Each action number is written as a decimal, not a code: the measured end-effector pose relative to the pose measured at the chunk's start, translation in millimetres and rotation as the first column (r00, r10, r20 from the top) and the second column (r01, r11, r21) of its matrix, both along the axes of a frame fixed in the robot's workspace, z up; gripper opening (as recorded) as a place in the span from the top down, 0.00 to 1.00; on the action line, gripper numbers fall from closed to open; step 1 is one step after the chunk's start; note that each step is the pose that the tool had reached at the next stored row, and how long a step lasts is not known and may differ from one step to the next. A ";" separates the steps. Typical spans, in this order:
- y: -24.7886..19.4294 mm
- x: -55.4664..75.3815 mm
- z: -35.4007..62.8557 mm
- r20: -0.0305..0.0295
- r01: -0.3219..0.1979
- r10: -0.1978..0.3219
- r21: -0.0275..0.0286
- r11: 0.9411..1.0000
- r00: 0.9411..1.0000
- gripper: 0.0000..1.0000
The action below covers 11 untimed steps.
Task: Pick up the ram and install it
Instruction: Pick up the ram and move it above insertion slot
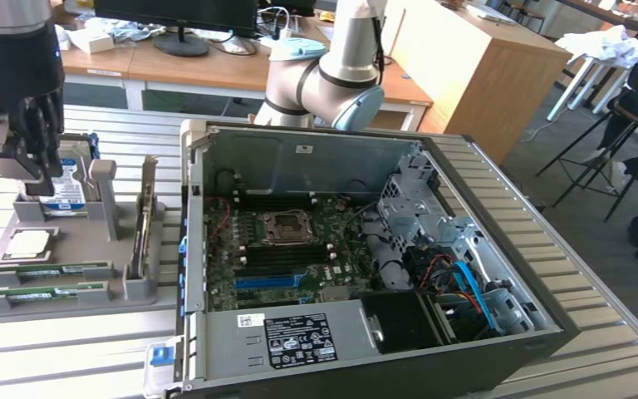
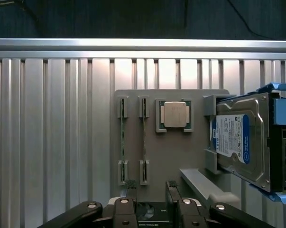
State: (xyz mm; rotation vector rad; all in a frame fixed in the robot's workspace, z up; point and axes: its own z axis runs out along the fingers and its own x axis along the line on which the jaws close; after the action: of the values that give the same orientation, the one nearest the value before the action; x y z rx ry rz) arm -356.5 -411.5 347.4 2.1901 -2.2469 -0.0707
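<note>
Bright, even daylight fills the room. The slatted metal worktop gleams, washed nearly white beside the grey tray; the open computer case holds deep shadow inside.

Slatted metal table, grey parts tray toward the exterior view's left, open computer case beside it

Lab or workshop-type office: slatted aluminium bench, opened PC case on it, monitor on wooden desk upper left.
</note>
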 end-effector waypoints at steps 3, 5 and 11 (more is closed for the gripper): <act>0.0 -0.9 -18.5 0.001 -0.001 0.001 0.000 1.000 1.000 0.63; 0.0 -1.2 -26.9 0.001 -0.001 0.001 0.000 1.000 1.000 0.63; 0.0 -1.4 -35.7 0.001 -0.002 0.002 0.000 1.000 1.000 0.63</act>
State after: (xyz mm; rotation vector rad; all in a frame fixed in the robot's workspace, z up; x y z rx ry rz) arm -357.8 -411.5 311.7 2.1926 -2.2455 -0.0696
